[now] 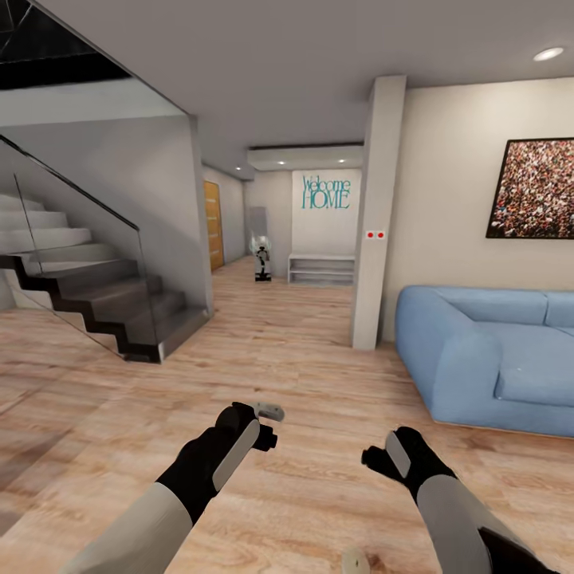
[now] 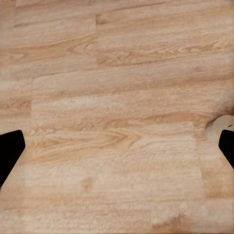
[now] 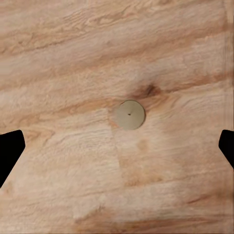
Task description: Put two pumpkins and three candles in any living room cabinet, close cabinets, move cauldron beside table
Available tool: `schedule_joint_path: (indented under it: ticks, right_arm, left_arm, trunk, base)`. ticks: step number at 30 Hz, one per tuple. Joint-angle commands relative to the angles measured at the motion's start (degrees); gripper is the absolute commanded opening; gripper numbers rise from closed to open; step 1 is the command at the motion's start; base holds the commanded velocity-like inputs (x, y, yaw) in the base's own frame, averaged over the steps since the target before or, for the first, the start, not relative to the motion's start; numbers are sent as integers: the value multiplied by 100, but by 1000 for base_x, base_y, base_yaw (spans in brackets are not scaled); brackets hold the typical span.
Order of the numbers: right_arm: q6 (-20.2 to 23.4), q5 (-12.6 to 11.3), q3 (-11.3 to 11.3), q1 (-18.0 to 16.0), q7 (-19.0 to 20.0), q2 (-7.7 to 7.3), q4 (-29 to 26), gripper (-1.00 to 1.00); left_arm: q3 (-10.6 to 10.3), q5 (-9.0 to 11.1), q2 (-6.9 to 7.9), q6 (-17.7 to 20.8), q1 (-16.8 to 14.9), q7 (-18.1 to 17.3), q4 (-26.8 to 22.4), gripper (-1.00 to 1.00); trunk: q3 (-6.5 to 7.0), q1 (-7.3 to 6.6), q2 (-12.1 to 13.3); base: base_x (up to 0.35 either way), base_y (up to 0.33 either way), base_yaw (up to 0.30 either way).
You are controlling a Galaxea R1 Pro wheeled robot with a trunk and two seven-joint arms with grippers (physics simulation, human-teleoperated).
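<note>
One candle (image 3: pixel 129 115), a squat pale grey-green disc with a tiny wick, stands on the wooden floor straight below my right gripper (image 3: pixel 117 151), which is open and well above it. The same candle (image 2: pixel 222 127) peeks in beside one dark fingertip (image 2: pixel 227 146) of my open left gripper (image 2: pixel 117 151). In the head view the candle (image 1: pixel 356 560) sits at the picture's lower edge between my arms, with the left gripper (image 1: pixel 267 426) and right gripper (image 1: pixel 383 458) held out over bare floor. Pumpkins, cabinet and cauldron are out of view.
A blue sofa (image 1: pixel 490 359) stands at the right against the wall. A staircase with a glass rail (image 1: pixel 104 295) rises at the left. A white pillar (image 1: pixel 375 223) stands ahead, with a hallway and a low white shelf (image 1: pixel 321 269) beyond.
</note>
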Motion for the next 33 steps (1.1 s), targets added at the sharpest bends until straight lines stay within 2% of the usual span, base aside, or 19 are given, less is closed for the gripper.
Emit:
schedule_joint_path:
  ticks: [1, 2, 7, 17, 30, 33]
  right_arm:
    - [10, 39, 75, -26, -146, 71, 3, 100]
    - [-17, 57, 249, -56, -315, 152, 51, 100]
    - [-230, 77, 526, -99, -562, 277, 585, 100]
    - [-516, 104, 565, -108, -583, 264, 1110, 100]
    - [-670, 106, 557, -87, -557, 243, 1153, 100]
    - [-673, 104, 555, -82, -550, 235, 1148, 100]
  left_arm:
    - [-12, 60, 2, 12, -5, 59, -6, 100]
    - [-12, 60, 3, 12, -5, 60, -10, 100]
    - [-12, 60, 6, 12, -5, 61, -42, 100]
    - [-8, 75, -1, 12, -5, 61, -90, 100]
    - [-6, 94, 1, 12, -5, 46, -95, 100]
    - [-6, 106, 2, 12, -5, 46, -93, 100]
  trunk:
    - [-7, 3, -3]
    - [-7, 3, -3]
    - [-7, 3, -3]
    - [-7, 3, -3]
    - [-25, 25, -43]
    - [-79, 91, -164]
  base:
    - [291, 0, 0]
    - [245, 0, 0]
    - [118, 0, 0]
    - [12, 0, 0]
    - [0, 0, 0]
    - [0, 0, 0]
